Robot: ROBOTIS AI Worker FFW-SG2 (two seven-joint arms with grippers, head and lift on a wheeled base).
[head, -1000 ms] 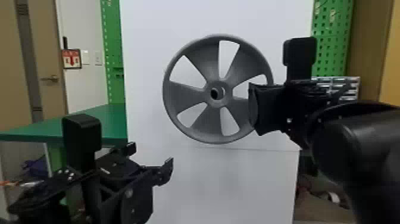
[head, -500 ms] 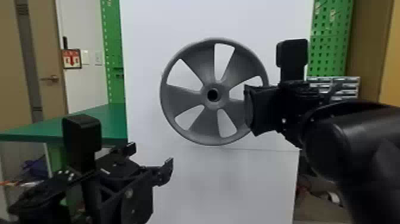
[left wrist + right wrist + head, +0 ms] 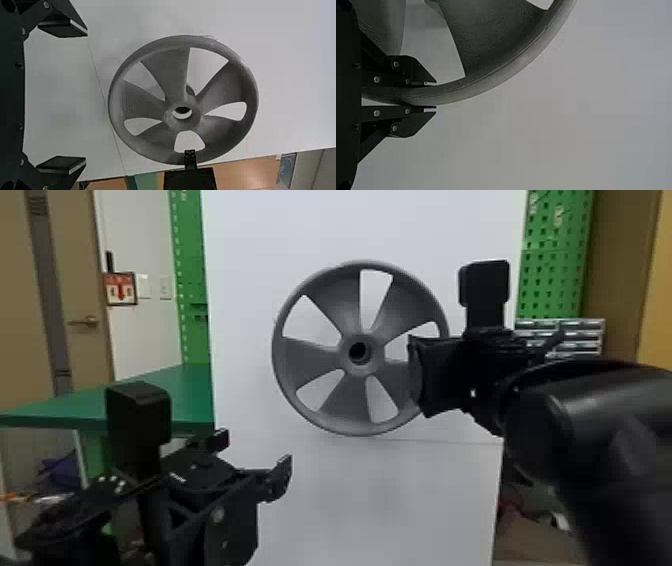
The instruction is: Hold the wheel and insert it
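With our right gripper [image 3: 416, 376] we pinch the wheel [image 3: 376, 359] by its rim, the gripped stretch hidden; beyond, we cannot tell whether its hub meets the white panel [image 3: 380, 490]. Our left gripper [image 3: 254, 457] is spread, apart from the wheel.

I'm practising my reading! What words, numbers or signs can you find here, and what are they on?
Sign on the wall, by the door: a red arrow pointing down, with print too blurred to read.
Wheel: no writing that I can make out.
White board behind the wheel: no writing that I can make out.
So there are no words or numbers I can quote.
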